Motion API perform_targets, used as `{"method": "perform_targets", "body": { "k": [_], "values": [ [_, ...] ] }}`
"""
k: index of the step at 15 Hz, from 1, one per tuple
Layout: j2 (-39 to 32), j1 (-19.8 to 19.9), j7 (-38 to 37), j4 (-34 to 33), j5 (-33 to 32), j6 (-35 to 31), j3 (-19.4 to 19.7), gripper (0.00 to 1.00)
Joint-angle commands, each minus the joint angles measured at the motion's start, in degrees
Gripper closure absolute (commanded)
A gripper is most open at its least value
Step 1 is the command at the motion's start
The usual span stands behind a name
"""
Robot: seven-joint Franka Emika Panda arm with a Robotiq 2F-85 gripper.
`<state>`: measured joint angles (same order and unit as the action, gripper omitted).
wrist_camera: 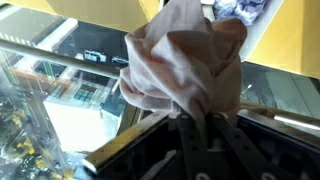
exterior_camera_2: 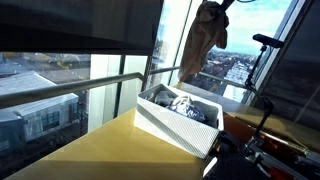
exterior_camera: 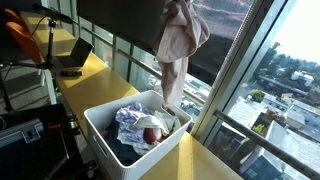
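Wrist view shows the claw clamped on 1 pink cloth, hanging high above the white basket on the yellow desk; a firm grip and slow, level motion seem wisest.

Room above the basket lies open; window glass flanks it.

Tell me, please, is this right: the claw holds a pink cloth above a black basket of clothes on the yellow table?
Not quite: the basket is white, not black, as both exterior views show. The claw does hold the pink cloth above it.
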<state>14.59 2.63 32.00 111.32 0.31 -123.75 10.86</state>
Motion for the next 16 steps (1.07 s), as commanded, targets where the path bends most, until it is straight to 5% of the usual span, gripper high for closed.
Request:
{"method": "perform_targets", "body": {
  "k": [1, 8, 9, 10, 16],
  "values": [
    [0.4, 0.0, 0.4, 5.6, 1.8, -0.3, 0.6, 0.97],
    [-2.8, -0.9, -1.2, 12.1, 1.5, -2.1, -0.9, 0.97],
    [-3.4, -0.8, -1.1, 12.1, 1.5, -1.9, -0.9, 0.65],
    [-4.0, -0.7, -1.1, 12.0, 1.5, -1.8, -1.0, 0.64],
    [-2.1, -1.1, -3.3, 12.8, 2.3, -0.6, -2.3, 0.21]
  ]
}}
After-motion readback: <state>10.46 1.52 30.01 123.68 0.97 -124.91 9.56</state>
